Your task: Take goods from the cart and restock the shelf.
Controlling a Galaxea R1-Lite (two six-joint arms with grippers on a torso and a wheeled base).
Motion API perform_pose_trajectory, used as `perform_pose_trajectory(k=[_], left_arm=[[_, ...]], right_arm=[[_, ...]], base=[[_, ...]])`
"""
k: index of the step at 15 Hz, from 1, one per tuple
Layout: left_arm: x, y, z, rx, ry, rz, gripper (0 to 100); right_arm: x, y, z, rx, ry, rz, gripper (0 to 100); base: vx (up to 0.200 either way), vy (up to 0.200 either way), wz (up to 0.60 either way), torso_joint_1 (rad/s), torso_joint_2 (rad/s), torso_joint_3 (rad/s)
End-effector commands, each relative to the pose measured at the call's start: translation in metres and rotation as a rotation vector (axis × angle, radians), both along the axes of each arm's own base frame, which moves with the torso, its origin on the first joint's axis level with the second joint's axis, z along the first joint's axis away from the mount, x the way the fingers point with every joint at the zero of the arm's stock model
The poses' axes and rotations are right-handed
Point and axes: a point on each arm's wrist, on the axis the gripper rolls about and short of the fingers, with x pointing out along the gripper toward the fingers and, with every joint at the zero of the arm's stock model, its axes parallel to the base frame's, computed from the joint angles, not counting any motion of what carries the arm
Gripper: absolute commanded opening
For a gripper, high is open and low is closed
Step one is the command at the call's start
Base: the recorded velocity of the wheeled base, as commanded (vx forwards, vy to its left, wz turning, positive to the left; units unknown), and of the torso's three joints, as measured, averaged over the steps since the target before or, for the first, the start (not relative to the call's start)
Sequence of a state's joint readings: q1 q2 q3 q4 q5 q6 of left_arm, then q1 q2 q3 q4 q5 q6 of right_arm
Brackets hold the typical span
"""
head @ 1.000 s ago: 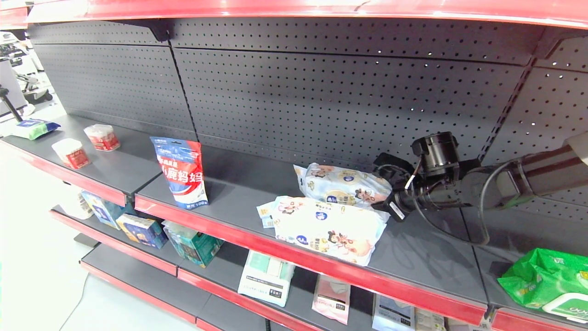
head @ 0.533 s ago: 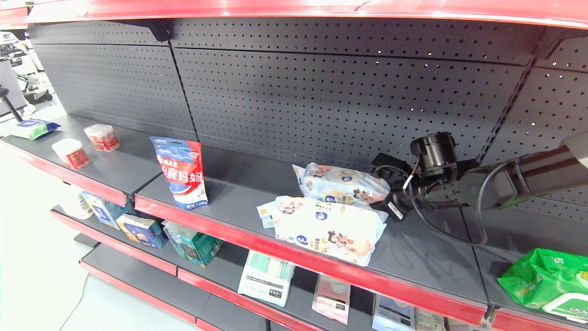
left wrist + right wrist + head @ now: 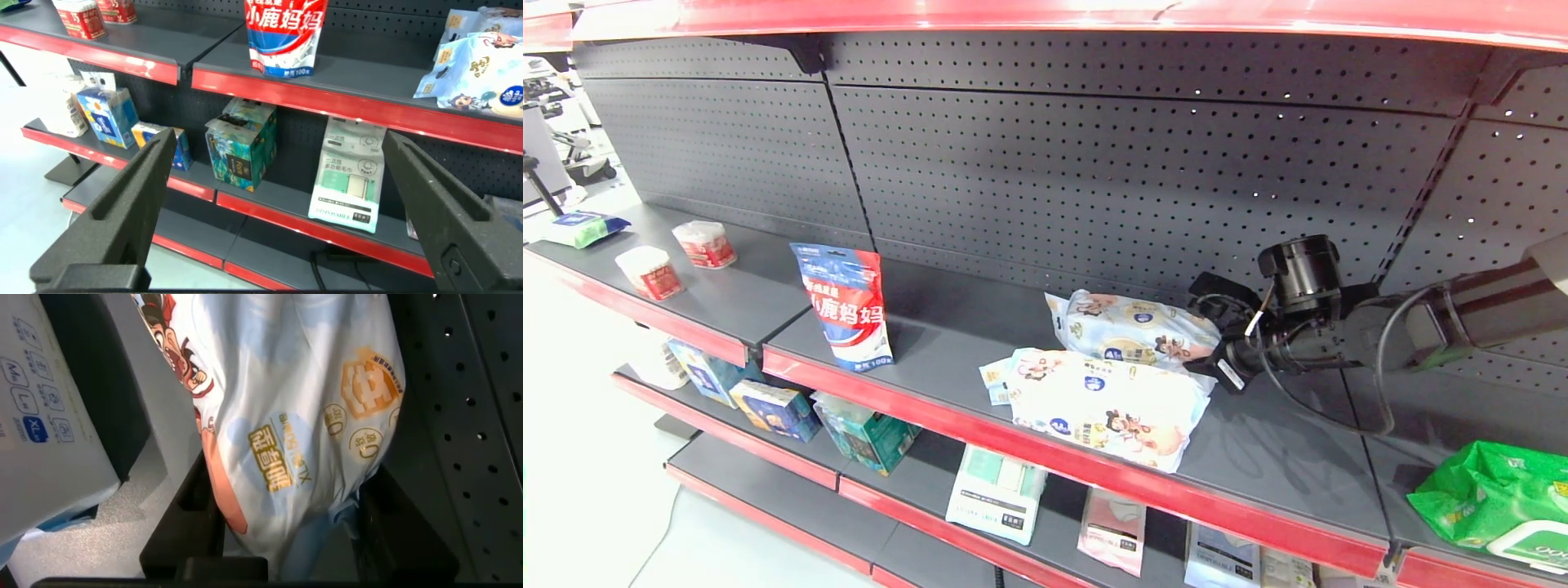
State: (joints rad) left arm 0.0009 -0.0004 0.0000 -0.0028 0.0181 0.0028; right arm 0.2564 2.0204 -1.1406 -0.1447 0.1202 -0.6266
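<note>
Two pale-blue cartoon-print soft packs lie on the grey middle shelf (image 3: 964, 327). The front pack (image 3: 1103, 404) rests near the red edge. The rear pack (image 3: 1135, 327) lies behind it, toward the pegboard. My right gripper (image 3: 1215, 359) comes in from the right and is shut on the rear pack's right end. In the right wrist view that pack (image 3: 302, 416) bulges between the two black fingers (image 3: 184, 506) of the right gripper (image 3: 286, 510). My left gripper (image 3: 282, 212) hangs open, low in front of the lower shelves.
A red-and-blue stand-up pouch (image 3: 845, 306) stands left of the packs. Two small tubs (image 3: 645, 272) and a wipes pack (image 3: 580, 227) sit farther left. A green wipes pack (image 3: 1486, 490) lies at the right. Boxes (image 3: 866, 429) and soft packs stand on the shelf below. Bare shelf shows between pouch and packs.
The right gripper and the rear pack shifted slightly left, then back right. Nothing else moved.
</note>
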Motion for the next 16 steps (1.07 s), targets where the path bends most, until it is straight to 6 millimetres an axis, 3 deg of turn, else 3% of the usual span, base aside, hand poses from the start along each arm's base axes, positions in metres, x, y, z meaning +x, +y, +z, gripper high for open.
perform_pose_trajectory(k=[1, 4, 5, 9, 16], left_arm=[[0.0, 0.0, 0.0, 0.0, 0.0, 0.001, 100], [0.0, 0.0, 0.0, 0.0, 0.0, 0.001, 100], [0.0, 0.0, 0.0, 0.0, 0.0, 0.001, 100], [0.0, 0.0, 0.0, 0.0, 0.0, 0.001, 100], [0.0, 0.0, 0.0, 0.0, 0.0, 0.001, 100]], right_arm=[[-0.001, -0.001, -0.002, -0.003, 0.007, -0.002, 0], [-0.002, -0.001, -0.004, -0.018, 0.01, 0.009, 0], [-0.002, -0.001, -0.005, -0.017, 0.012, 0.008, 100], [-0.002, -0.005, 0.001, -0.006, -0.011, -0.012, 100], [-0.046, -0.035, 0.03, 0.067, -0.023, -0.136, 100]], base=[[0.0, 0.0, 0.0, 0.0, 0.0, 0.0], [0.0, 0.0, 0.0, 0.0, 0.0, 0.0], [0.0, 0.0, 0.0, 0.0, 0.0, 0.0], [0.0, 0.0, 0.0, 0.0, 0.0, 0.0], [0.0, 0.0, 0.0, 0.0, 0.0, 0.0]])
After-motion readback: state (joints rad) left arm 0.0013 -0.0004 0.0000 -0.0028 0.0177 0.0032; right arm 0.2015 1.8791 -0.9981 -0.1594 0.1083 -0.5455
